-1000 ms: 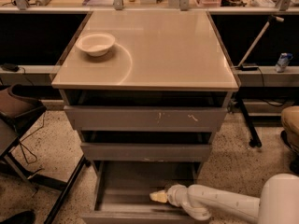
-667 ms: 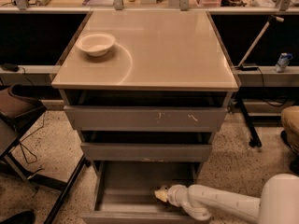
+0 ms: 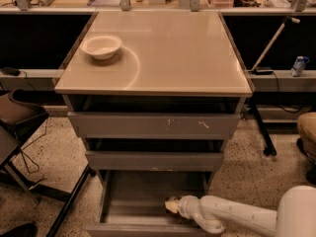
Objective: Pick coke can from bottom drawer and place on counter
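Can: unseen, presumably hidden in open bottom drawer [image 3: 138,191]. Pincer [image 3: 172,205]: low inside, positioned to fetch it; grip state cannot be told. Table [image 3: 182,53]: bears bowl [image 3: 101,46].

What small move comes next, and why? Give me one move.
Probably bring the gripper fully closed in the bottom drawer. The gripper sits low inside the open drawer, and no coke can shows there or on the counter by the white bowl, so it likely lies hidden.
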You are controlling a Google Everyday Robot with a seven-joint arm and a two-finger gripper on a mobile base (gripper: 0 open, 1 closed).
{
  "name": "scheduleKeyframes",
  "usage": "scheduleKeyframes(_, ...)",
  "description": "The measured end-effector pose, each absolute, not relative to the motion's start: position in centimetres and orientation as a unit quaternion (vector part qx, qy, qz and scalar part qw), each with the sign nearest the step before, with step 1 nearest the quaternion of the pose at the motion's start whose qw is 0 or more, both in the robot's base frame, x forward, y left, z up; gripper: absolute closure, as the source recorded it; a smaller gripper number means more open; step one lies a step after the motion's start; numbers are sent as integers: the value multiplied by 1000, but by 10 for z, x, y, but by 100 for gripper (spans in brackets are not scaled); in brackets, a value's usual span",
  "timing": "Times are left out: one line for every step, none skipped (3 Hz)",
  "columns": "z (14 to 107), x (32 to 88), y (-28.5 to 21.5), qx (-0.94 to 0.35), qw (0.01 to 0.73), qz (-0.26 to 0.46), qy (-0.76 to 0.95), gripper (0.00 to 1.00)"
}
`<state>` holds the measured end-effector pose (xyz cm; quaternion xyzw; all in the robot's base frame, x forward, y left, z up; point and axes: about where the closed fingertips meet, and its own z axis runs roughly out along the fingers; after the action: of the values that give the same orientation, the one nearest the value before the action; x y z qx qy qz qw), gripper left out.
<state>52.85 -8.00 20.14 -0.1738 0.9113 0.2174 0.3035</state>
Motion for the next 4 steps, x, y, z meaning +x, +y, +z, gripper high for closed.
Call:
scheduleKeyframes(240,523,-86,-188,326,238,895,100)
scheduleKeyframes(333,506,-125,-208,375,264,864,100)
scheduleKeyframes(430,492,-200,-196,419,263,847,100)
scheduleKeyframes(534,501,-268,-163,453,263,836,100)
